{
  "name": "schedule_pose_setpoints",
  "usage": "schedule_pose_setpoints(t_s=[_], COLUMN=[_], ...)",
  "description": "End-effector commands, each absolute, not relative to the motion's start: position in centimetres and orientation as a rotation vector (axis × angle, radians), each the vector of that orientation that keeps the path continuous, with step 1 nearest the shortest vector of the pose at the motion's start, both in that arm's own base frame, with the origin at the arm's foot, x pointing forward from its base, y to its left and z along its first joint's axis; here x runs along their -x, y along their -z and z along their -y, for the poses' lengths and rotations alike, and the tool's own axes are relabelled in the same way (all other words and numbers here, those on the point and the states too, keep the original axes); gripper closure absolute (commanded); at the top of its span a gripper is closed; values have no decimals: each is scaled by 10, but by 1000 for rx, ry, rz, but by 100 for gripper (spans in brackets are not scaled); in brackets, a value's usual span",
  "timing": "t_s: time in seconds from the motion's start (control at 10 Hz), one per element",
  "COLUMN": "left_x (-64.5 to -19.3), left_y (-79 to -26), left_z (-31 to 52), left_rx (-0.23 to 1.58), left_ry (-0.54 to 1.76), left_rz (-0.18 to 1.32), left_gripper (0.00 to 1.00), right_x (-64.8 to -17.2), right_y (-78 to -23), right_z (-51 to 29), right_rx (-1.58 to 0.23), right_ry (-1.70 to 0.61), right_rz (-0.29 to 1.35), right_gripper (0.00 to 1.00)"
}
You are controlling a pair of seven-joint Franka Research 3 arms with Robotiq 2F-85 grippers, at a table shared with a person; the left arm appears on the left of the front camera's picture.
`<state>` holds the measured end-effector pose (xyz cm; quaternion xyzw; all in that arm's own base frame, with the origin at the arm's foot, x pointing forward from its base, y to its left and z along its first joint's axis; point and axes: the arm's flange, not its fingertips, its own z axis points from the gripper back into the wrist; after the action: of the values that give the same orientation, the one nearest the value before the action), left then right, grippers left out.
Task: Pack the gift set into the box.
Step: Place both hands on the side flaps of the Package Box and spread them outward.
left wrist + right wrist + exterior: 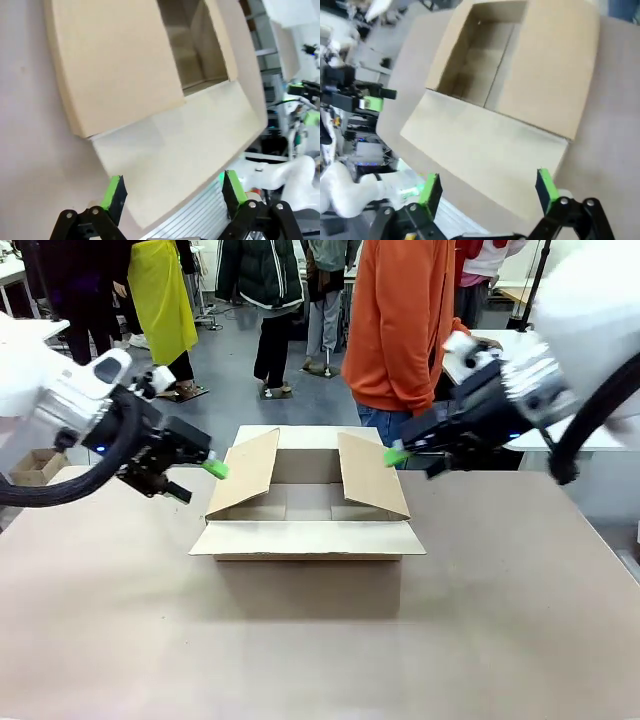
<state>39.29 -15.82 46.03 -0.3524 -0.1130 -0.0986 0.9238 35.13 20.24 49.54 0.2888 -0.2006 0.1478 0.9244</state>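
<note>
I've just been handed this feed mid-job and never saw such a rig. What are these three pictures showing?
Two white robot arms work at a brown table. The wide picture is from a fixed camera between them, facing a person in orange across it. The other two come from cameras on each wrist, looking along the green-tipped fingers. The left gripper and right gripper hover at either side of a large cardboard box, its flaps open. Both grippers are open, holding nothing.

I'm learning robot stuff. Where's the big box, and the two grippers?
box (310,588), front view, its front wall.
left gripper (172,187), left wrist view, midway between its green fingertips.
right gripper (488,184), right wrist view, midway between its green fingertips.
</note>
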Motion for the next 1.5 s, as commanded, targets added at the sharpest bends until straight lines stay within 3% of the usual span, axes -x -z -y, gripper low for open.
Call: schedule_pose_setpoints(t_s=[0.0, 0.2, 0.5, 0.6, 1.4], left_x=[-423, -459, -514, -522, -542], left_y=[-483, -500, -498, -491, -434], left_z=[196, 224, 264, 278, 346], left_rx=[606, 497, 348, 272, -200], left_ry=[184, 150, 79, 63, -16], left_rz=[201, 150, 107, 105, 205], left_gripper=[0, 0, 0, 0, 0], right_x=[-349, -320, -295, -316, -316], right_y=[-482, -477, -475, -476, -476], right_z=[-263, -260, -229, -261, -261], right_rx=[-395, -276, -349, -304, -304], right_ry=[-316, -346, -366, -406, -406], right_rz=[576, 624, 560, 619, 619], right_gripper=[0, 0, 0, 0, 0])
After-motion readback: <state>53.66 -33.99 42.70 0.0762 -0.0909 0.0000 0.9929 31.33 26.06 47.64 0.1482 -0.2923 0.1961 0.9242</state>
